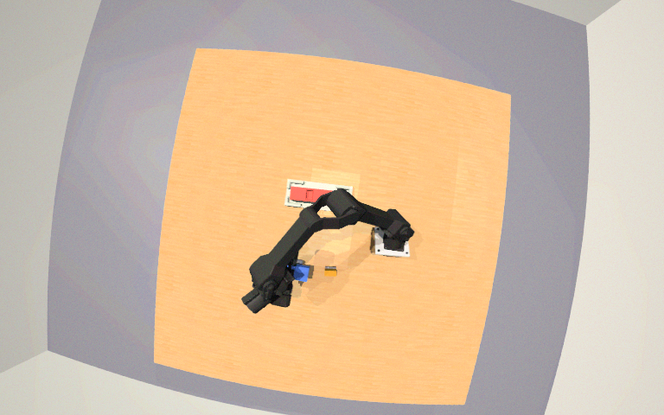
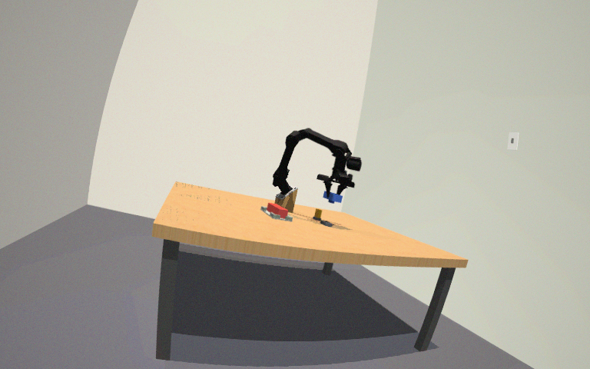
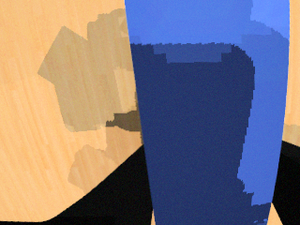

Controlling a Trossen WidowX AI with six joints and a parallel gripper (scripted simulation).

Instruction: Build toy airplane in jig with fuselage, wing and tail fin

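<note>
My gripper is shut on the blue wing and holds it well above the table. In the wrist view the wing fills the middle and right, with the table and shadows far below. The red fuselage lies in the white jig cradle behind the arm's elbow; its top socket shows as a dark outline. The small orange tail fin stands on the table just right of the held wing.
The arm's white base plate sits right of the jig, and the arm's links pass over the jig's right end. A wooden wedge block stands behind the jig.
</note>
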